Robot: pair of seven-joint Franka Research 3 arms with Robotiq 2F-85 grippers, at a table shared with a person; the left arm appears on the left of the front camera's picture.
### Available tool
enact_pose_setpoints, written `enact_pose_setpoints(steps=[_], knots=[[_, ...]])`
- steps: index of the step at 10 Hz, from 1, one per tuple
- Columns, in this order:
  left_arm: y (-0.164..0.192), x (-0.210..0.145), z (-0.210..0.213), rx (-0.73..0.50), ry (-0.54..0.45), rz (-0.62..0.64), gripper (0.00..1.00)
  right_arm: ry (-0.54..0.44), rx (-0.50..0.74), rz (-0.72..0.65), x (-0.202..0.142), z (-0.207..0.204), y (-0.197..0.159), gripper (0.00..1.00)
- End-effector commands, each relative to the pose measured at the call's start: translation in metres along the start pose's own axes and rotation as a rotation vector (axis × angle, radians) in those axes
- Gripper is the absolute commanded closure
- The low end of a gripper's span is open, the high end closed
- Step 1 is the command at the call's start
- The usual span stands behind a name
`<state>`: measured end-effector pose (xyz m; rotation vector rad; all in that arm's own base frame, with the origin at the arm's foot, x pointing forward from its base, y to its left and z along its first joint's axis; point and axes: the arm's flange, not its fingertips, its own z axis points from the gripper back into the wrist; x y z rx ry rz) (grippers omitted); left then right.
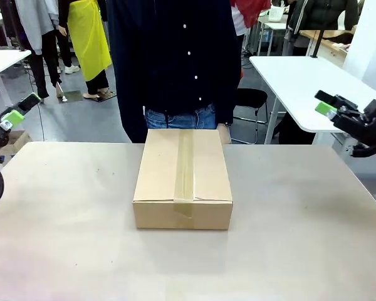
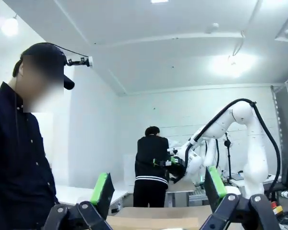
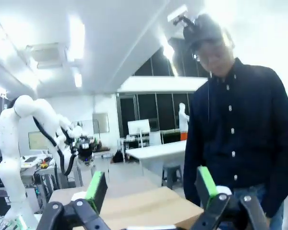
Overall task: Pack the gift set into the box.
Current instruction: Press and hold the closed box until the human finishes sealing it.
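Person (image 1: 175, 63) close behind taped box (image 1: 183, 179)

Closed box (image 1: 183, 177) mid-counter (image 1: 62, 238), flaps taped shut, blocking the centre. Bare counter to left, right and near side of it, wide enough to pass. Far side shut off by person (image 1: 175, 63) standing right behind box. Left pincer (image 1: 15, 113) and right pincer (image 1: 326, 103) raised off the side edges, jaws apart.

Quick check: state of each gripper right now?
Left gripper: open, holding nothing, raised at the table's left side.
Right gripper: open, holding nothing, raised at the right side.
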<state>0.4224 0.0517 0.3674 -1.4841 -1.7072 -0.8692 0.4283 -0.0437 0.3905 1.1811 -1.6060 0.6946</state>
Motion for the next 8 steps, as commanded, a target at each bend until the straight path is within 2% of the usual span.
enact_pose_setpoints(steps=[1,8], knots=[[0.0200,-0.0139,-0.0608,-0.129,0.105,0.011,0.00,0.145,0.123,-0.028,-0.0082,-0.0655,-0.0155,0.00],[0.0200,-0.0139,-0.0608,-0.129,0.105,0.011,0.00,0.145,0.123,-0.028,-0.0082,-0.0655,-0.0155,0.00]])
